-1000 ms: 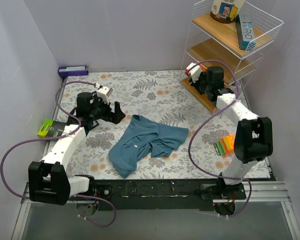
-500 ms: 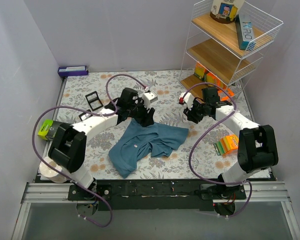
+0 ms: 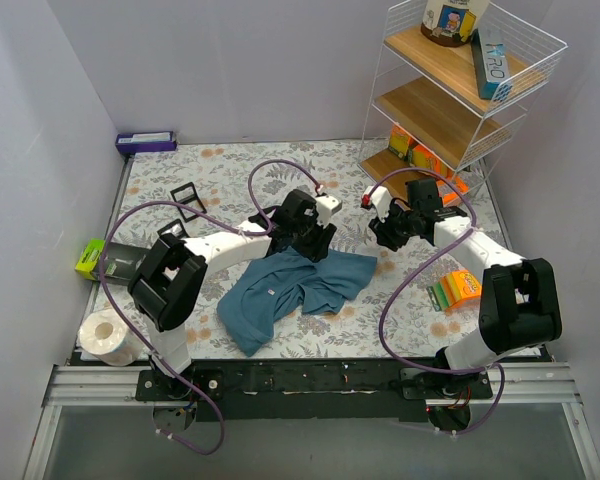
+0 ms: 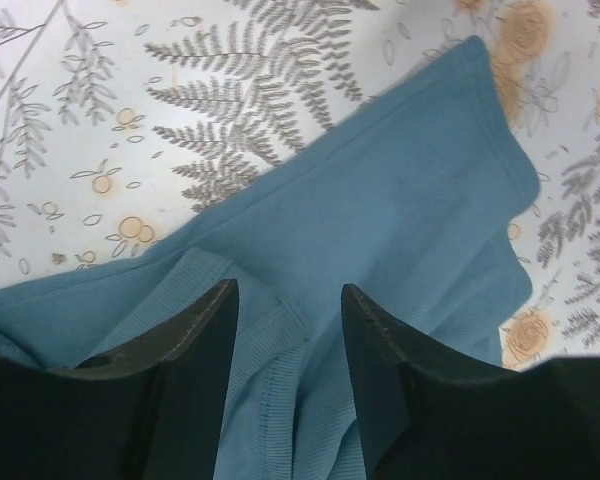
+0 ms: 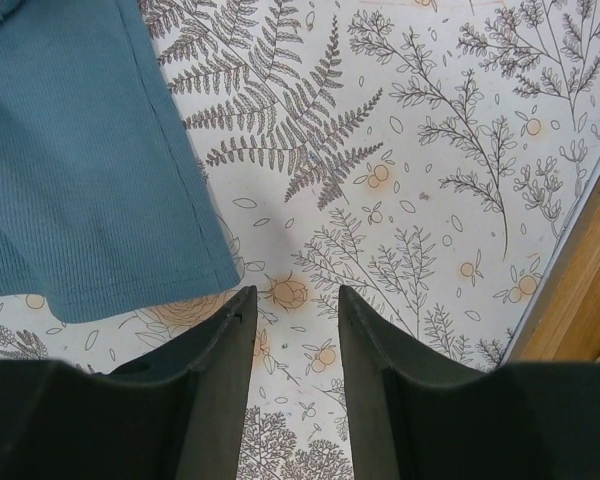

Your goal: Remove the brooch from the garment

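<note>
Cloth-handling seemed to explain the pose of both arms. One stood over the middle and one just off the right end of the far edge of the teal T-shirt (image 3: 325,282), which lay rumpled on the floral worktop (image 3: 230,172). That stance looked meant to pin or spread the fabric before anything small was picked off it.

On the left, the left arm (image 3: 230,245) reached across with the left jaws low over the shirt's upper edge. From the left wrist, those jaws stood about half apart and straddled a ribbed band (image 4: 280,370) of the shirt. Cloth showed between them, but neither side visibly pinched it, so they held nothing. I judged them placed to take that band as an anchor.

Farther right, the right arm (image 3: 460,235) had the right jaws just off the shirt's right-hand end. From the right wrist they too stood partly apart and empty over bare worktop. The shirt's hemmed edge (image 5: 195,230) lay just beside one of them, not between.

The brooch (image 3: 269,291) showed only from above, as a small whitish dot on the shirt's nearer, left panel. It lay well apart from both jaws. It sat to the left of the left jaws and closer to the arm bases, and farther again from the right jaws. Neither wrist camera caught it, so how it was fastened could not be told.
</note>
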Motion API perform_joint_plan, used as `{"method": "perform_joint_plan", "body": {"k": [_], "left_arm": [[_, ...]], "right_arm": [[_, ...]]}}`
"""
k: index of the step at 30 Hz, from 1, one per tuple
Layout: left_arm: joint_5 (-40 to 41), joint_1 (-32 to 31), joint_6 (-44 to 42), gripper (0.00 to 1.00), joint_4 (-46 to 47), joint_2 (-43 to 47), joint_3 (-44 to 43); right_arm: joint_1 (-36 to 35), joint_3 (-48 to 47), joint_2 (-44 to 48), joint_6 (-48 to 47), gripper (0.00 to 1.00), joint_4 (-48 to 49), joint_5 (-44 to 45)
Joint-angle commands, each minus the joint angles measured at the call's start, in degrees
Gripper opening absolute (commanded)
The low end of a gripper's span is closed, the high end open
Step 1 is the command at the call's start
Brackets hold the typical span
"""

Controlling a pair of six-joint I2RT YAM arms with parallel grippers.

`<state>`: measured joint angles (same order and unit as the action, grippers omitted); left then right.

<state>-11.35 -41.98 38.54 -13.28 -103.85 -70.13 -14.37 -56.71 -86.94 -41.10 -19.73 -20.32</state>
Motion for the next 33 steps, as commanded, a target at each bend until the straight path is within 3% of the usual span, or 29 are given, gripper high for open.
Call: {"method": "perform_joint_plan", "body": {"k": [1,8,13,18,20,23,28,32,33], "left_arm": [[7.6,0.2,1.4,0.46,0.5,0.0,-0.5],[4.8,0.2,1.4,0.46,1.8,-2.2,-0.4],[4.6,0.2,0.7,0.33,2.6,-4.2,-1.1],[5.0,0.2,0.5,0.3,2.6,-4.7,-1.5],[5.1,0.2,0.8,0.32,2.6,-4.8,-1.4],[6.2,0.3,1.2,0.45,3.0,-5.1,-1.6],[6.1,0.3,0.5,0.45,3.2,-6.1,-1.9],[5.3,0.3,0.3,0.34,3.1,-6.4,-2.0],[5.2,0.3,0.3,0.27,3.1,-6.4,-2.0]], "right_arm": [[0.1,0.5,1.2,2.0,0.46,2.0,0.2],[0.1,1.1,0.2,1.6,0.45,2.1,-0.2],[0.2,0.6,-0.9,0.7,0.44,1.8,-0.8],[0.1,-0.6,-2.4,0.1,0.44,1.7,-0.6],[0.1,-0.7,-2.5,0.1,0.44,1.7,-1.0],[0.2,-0.7,-2.6,0.0,0.44,1.6,-1.5],[0.1,0.3,-2.9,-0.3,0.45,2.0,-1.7],[0.2,0.5,-2.9,-0.3,0.44,2.2,-1.7],[0.1,0.6,-2.9,-0.3,0.44,2.3,-1.7]]}}
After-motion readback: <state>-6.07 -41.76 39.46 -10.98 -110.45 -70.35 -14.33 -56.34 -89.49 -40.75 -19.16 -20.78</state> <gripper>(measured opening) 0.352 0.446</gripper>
